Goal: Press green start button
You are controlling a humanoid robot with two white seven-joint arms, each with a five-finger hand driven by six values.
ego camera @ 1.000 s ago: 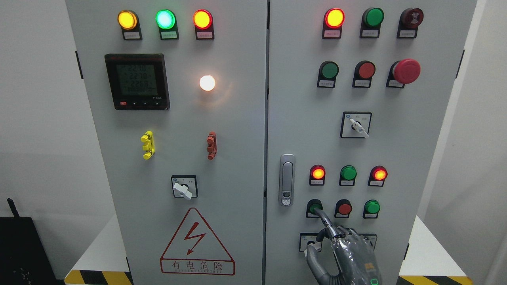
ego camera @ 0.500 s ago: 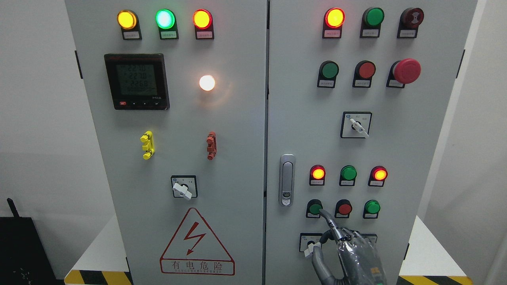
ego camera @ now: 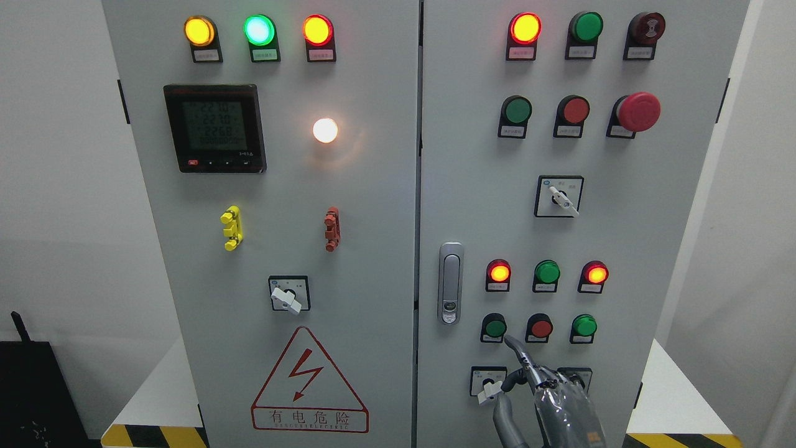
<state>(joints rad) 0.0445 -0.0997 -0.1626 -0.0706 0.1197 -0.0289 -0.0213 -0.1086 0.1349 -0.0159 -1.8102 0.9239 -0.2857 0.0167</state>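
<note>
A: Low on the right door, head view, item one: green button [ego camera: 495, 327], leftmost of the bottom row of three, at 9 o'clock from the red button [ego camera: 541, 328]. Status?

B: Unobstructed and dark. A second ago the fingertip covered its face; half a second ago it sat at the button's 4 o'clock edge. It is clear of the button now.

A: Item two: right hand [ego camera: 547, 398].

B: Enters at the bottom edge, right of centre. Index finger [ego camera: 517, 350] extended toward 11 o'clock, its tip just beside the button at 5 o'clock and no longer touching. The other fingers look curled under and grasp nothing; they are partly cut off by the frame, so that is a guess. The whole hand has dropped lower since the earlier views.

A: Item three: lamps.

B: Row above: red lamp [ego camera: 499, 272] lit, green lamp [ego camera: 547, 272] unlit, same as before. No indicator has visibly changed.

A: Left hand?

B: Not in view.

A: Meaning for the task?

B: The press appears made and the finger is withdrawing. With no lamp answering, whether the button registered cannot be confirmed.
</note>
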